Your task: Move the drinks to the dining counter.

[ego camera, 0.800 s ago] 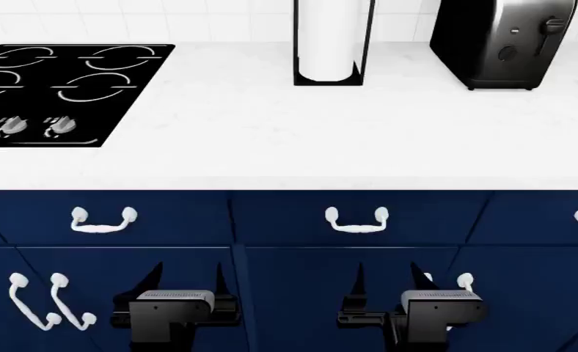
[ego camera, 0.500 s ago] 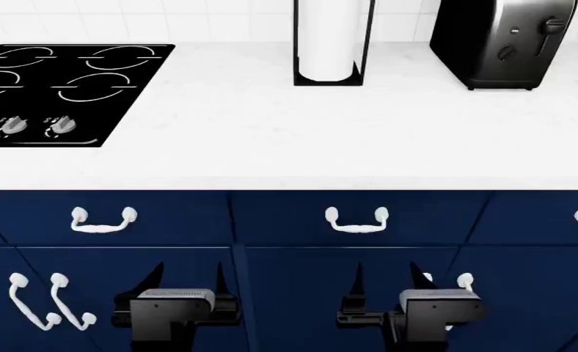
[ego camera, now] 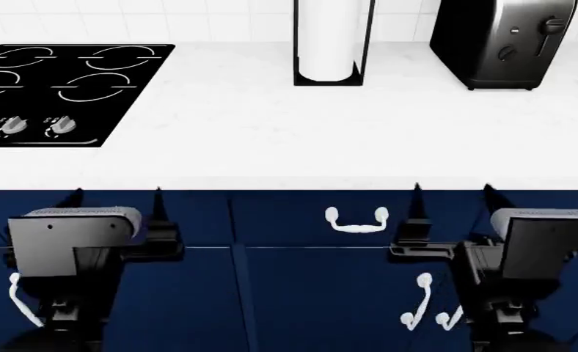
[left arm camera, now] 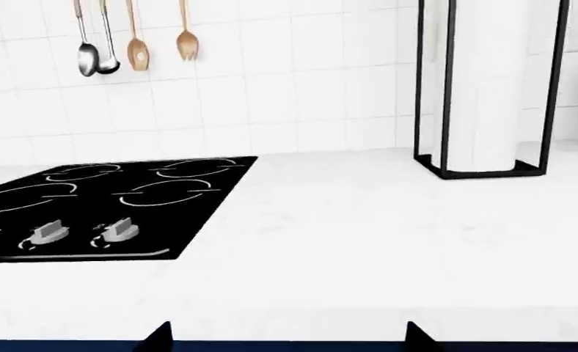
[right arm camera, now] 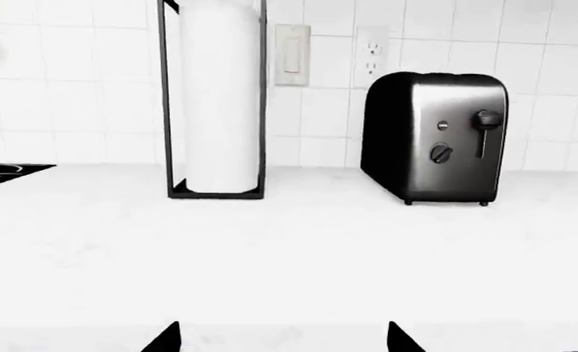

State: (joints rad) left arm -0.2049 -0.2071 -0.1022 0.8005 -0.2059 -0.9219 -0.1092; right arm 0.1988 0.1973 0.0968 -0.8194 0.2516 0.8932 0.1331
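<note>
White counter [ego camera: 269, 132] fills the head view; stovetop [ego camera: 59, 81] at 10 o'clock, paper towel stand [ego camera: 333, 40] at 12, toaster [ego camera: 505, 44] at 2. Likely the wrong surface, so nothing's placed here. No bottle, carton or dining counter in any view. Both arms raised to the counter edge, level, facing the wall. Left gripper [ego camera: 118, 202] and right gripper [ego camera: 452, 198]: fingers spread, empty.

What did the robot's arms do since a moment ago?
Both arms rose and spread apart: the left claw and right claw now reach up near the counter edge, both open and empty. The stovetop, paper towel holder and toaster stayed put.
</note>
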